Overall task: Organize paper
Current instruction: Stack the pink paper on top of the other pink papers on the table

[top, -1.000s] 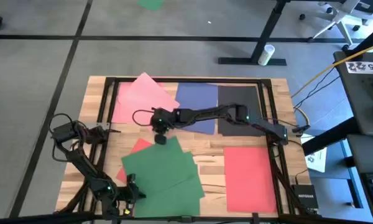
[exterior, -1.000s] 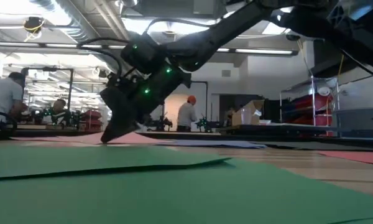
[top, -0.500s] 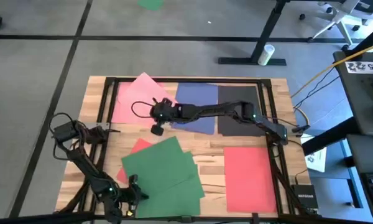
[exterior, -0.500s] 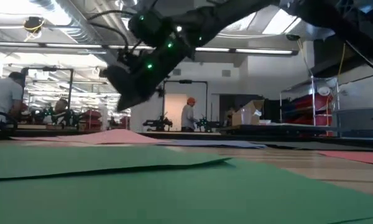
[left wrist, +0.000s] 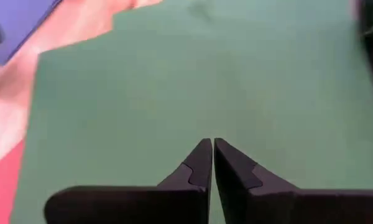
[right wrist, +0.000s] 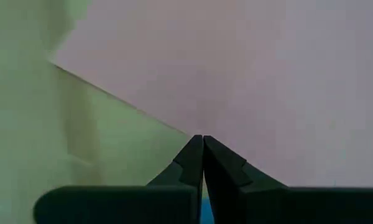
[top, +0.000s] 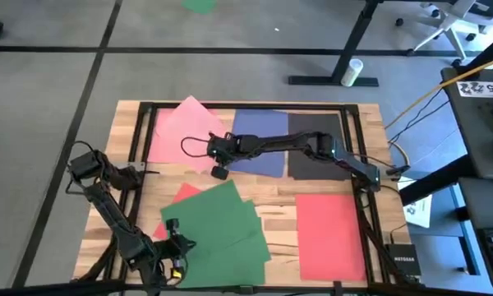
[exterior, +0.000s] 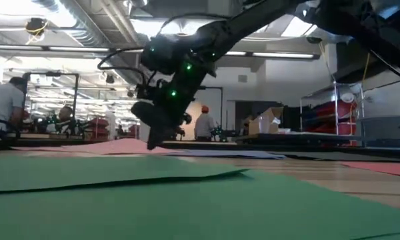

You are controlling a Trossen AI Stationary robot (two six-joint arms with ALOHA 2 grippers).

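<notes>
Right fingers [right wrist: 203, 163] closed above pink paper [right wrist: 236, 68]

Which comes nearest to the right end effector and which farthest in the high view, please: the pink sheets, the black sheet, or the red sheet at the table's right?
From the right end effector, shut above the table's middle left:
1. Pink sheets, right beside it, at the far left corner.
2. Black sheet, along the far edge toward the right.
3. Red sheet, at the near right, farthest.

R arm stretched across table, end effector [top: 219, 172] closed, raised. L arm folded near front, end effector [left wrist: 207, 163] closed.
</notes>
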